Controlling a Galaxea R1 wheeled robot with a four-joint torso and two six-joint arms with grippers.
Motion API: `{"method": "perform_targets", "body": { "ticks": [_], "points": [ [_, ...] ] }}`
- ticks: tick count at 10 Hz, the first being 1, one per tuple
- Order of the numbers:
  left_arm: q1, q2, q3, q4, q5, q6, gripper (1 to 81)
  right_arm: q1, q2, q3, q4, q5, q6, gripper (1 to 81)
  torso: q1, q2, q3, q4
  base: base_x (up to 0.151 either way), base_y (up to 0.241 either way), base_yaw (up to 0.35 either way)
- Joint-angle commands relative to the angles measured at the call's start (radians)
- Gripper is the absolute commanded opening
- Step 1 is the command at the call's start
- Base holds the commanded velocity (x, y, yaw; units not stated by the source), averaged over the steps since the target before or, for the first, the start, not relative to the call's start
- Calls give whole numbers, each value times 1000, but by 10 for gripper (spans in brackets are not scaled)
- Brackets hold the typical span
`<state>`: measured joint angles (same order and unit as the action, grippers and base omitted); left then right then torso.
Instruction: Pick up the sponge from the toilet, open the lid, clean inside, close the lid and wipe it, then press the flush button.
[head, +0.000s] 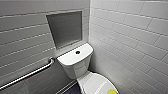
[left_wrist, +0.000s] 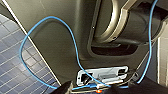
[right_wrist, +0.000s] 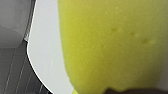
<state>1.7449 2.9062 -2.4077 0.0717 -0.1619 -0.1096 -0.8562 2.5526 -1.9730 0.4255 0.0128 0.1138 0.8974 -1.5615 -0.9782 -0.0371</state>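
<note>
At the front of the closed lid (head: 96, 83), the sponge (right_wrist: 112, 45) is right by the right gripper (right_wrist: 125, 91); whether that gripper is standing wide or narrow I cannot tell. An off-centre pinch could be sending the soft sponge sliding off the glossy surface onto the floor (left_wrist: 15, 65).

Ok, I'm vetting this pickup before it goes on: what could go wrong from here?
1. The sponge is by the right gripper at the glossy closed lid, close to its edge in the right wrist view; a nudge could send it sliding.
2. In the head view the sponge is cut by the picture's edge, so guidance from there is poor.
3. A loose blue cable loops across the left wrist view and might snag.
</note>
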Motion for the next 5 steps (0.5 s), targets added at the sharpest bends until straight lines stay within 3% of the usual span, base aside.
{"method": "perform_targets", "body": {
  "ticks": [1, 2, 5],
  "points": [
    [0, -68, 120, 10, 71, -1, 811, 21, -218, 238, 6, 7, 1, 10, 0, 0, 0, 0, 0, 0, 0],
    [-17, -119, 198, 10, 71, 1, 811, -49, -266, 287, 4, 44, -6, 10, 0, 0, 0, 0, 0, 0, 0],
    [-81, -263, 379, 10, 73, -1, 811, -251, -299, 290, -17, 47, -8, 10, 0, 0, 0, 0, 0, 0, 0]
  ]
}}
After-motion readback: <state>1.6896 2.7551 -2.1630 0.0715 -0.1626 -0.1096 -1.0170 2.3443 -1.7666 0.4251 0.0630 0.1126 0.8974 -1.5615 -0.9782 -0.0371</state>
